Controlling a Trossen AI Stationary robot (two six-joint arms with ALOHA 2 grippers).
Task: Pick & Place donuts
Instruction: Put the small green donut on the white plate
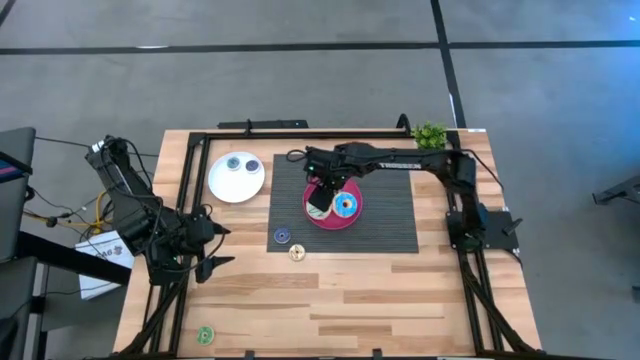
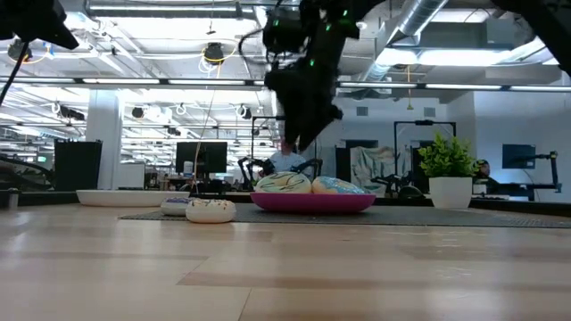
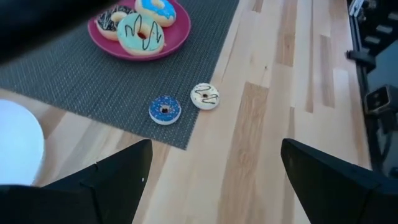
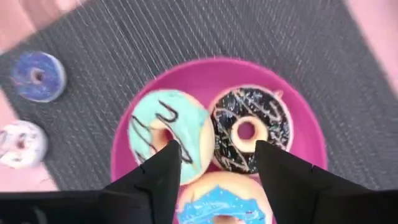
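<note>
Three large donuts lie on the pink plate (image 4: 298, 118): pale green (image 4: 163, 127), chocolate-brown (image 4: 249, 129) and light blue (image 4: 219, 205). My right gripper (image 4: 217, 152) hangs open above them, clear of them in the low view (image 2: 303, 138). A tiny blue donut (image 1: 282, 236) sits at the mat's near edge, a tiny cream one (image 1: 297, 253) on the wood beside it. Two more tiny donuts (image 1: 243, 165) rest on the white plate (image 1: 225, 185). A tiny green donut (image 1: 205, 335) lies near the table's near left corner. My left gripper (image 1: 222, 245) waits open at the left.
The dark woven mat (image 1: 390, 215) lies under the pink plate. A small potted plant (image 1: 430, 134) stands at the far right corner. Black frame rails (image 1: 300, 133) run along the table's edges. Bare wood (image 1: 380, 300) stretches across the near half.
</note>
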